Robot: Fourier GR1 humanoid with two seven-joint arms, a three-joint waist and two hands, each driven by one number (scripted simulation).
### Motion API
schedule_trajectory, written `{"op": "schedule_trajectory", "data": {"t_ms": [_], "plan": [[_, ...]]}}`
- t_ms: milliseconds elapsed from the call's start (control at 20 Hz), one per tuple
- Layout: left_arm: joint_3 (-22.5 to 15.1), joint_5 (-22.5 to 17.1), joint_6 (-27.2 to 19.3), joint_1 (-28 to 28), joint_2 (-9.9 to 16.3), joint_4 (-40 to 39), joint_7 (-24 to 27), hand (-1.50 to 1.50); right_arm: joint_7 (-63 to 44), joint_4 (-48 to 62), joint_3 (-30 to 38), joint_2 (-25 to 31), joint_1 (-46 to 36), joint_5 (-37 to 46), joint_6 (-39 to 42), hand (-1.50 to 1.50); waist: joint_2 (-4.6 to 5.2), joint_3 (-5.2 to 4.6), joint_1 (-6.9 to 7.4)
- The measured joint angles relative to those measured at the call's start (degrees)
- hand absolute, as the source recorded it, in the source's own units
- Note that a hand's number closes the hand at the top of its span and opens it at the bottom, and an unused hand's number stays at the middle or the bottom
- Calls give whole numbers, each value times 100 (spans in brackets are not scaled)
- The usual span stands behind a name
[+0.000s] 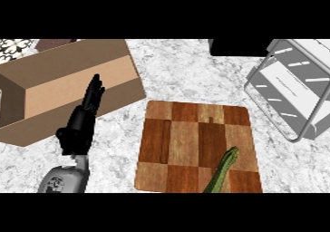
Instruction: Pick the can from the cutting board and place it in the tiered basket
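the left hand (84, 115) stands at the view's left with straight fingers, holding nothing, in front of a brown box (67, 86). no can shows on the wooden cutting board (194, 140); a green shape (222, 172) lies at its lower edge. the wire tiered basket (295, 86) sits at the right.

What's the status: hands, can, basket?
Left hand open, resting beside cardboard box. Right hand and can not in view. Green object on cutting board. Tiered basket unobstructed.

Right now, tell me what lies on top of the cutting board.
On the cutting board only a green, tapered thing shows, lying near its lower right part and running off the view's bottom edge. No can shows on it. What the green thing is I cannot tell.
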State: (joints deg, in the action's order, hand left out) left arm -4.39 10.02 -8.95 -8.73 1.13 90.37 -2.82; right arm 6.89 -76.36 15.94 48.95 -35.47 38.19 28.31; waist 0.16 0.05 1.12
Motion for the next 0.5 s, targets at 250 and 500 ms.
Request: {"op": "schedule_trajectory", "data": {"t_ms": [250,500], "plan": [[-7,10,8,25,-13,-30,110,0,180,1070,-38,-188,-349,155,-297,-150,2,5,9],[-28,25,-6,97,-39,0,158,0,49,1839,166,-474,-659,-155,-100,-150,-3,5,-8]]}}
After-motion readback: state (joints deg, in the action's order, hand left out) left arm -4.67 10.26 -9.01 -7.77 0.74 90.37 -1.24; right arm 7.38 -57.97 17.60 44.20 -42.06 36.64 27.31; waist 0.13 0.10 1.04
